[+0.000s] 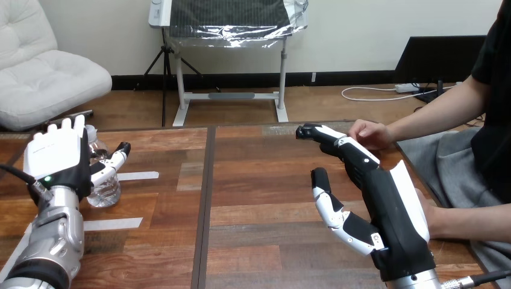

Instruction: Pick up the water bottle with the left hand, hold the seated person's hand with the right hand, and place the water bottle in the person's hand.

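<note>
The water bottle [104,191] is seen standing upright on the wooden surface [259,186], near its left end, partly hidden behind the left robot hand [57,159]. That robot hand is raised with its white back turned to the camera. Its fingers are held straight up and its thumb is stretched out to the right in front of the bottle. Nothing is gripped, and whether the palm touches the bottle cannot be told. A strip of white tape [137,176] is laid on the surface just beside the bottle. The right robot hand [391,205] is stretched forward over the right half of the surface, fingers extended and thumb splayed to the left, with nothing held. Its fingertips reach past the person's hand [370,133], which is rested loosely curled at the far right edge; contact between the two cannot be made out. The person's other forearm [470,221] is laid along the near right edge, partly covered by the right robot hand
</note>
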Controlling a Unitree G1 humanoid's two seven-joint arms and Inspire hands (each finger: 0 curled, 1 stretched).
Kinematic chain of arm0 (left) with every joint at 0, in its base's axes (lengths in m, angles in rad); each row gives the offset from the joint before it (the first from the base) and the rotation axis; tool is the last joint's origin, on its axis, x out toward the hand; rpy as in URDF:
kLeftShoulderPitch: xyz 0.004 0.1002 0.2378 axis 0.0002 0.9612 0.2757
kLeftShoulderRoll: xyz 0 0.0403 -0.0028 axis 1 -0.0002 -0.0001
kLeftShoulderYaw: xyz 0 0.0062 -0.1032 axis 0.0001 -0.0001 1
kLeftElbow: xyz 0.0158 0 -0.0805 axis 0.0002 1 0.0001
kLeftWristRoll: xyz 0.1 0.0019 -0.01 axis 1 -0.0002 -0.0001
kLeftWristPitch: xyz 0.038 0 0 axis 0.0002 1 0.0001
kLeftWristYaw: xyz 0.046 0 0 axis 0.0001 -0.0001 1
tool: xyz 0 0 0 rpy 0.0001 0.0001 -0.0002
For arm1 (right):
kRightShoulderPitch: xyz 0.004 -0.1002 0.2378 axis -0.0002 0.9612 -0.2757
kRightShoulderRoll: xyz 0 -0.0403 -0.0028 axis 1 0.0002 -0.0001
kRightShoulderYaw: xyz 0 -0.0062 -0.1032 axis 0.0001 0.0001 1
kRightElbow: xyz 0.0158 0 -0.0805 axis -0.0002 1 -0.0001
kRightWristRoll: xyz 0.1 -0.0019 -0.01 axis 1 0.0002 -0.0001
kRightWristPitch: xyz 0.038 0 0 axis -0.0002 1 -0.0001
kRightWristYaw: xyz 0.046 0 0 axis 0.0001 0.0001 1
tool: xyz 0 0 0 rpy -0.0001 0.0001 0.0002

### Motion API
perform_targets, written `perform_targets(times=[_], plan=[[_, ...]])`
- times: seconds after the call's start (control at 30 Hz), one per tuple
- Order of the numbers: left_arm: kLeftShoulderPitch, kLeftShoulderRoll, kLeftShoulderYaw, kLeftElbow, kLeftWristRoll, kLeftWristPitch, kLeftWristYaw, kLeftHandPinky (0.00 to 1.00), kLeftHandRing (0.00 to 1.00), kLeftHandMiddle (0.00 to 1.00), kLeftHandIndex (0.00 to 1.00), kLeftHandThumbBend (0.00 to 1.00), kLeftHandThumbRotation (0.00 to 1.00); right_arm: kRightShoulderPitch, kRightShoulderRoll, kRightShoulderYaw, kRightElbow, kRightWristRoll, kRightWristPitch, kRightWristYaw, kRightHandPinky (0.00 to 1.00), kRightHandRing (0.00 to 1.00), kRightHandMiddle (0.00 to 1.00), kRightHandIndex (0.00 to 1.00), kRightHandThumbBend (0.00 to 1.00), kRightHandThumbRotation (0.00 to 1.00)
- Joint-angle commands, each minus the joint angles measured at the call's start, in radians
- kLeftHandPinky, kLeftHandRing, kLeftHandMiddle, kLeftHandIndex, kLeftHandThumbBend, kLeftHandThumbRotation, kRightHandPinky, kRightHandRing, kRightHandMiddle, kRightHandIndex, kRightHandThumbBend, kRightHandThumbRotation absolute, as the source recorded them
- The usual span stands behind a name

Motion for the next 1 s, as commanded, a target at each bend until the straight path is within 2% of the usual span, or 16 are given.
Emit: perform_targets(times=[0.0, 0.47, 0.97], plan=[[-0.010, -0.015, -0.016, -0.026, -0.006, -0.015, 0.005, 1.00, 0.99, 0.99, 0.98, 0.52, 1.00, -0.065, -0.009, -0.014, -0.024, 0.021, -0.021, 0.006, 0.84, 0.85, 0.84, 0.76, 0.05, 0.00], [-0.001, -0.010, -0.026, -0.048, -0.005, -0.010, -0.050, 0.95, 0.94, 0.94, 0.91, 0.54, 1.00, -0.064, -0.007, -0.016, -0.029, 0.016, -0.013, 0.011, 0.83, 0.84, 0.84, 0.76, 0.05, 0.00], [0.031, -0.010, -0.027, -0.074, -0.006, -0.037, -0.054, 0.85, 0.88, 0.88, 0.86, 0.58, 1.00, -0.065, -0.007, -0.016, -0.034, 0.004, -0.005, 0.013, 0.82, 0.84, 0.84, 0.74, 0.05, 0.00]])
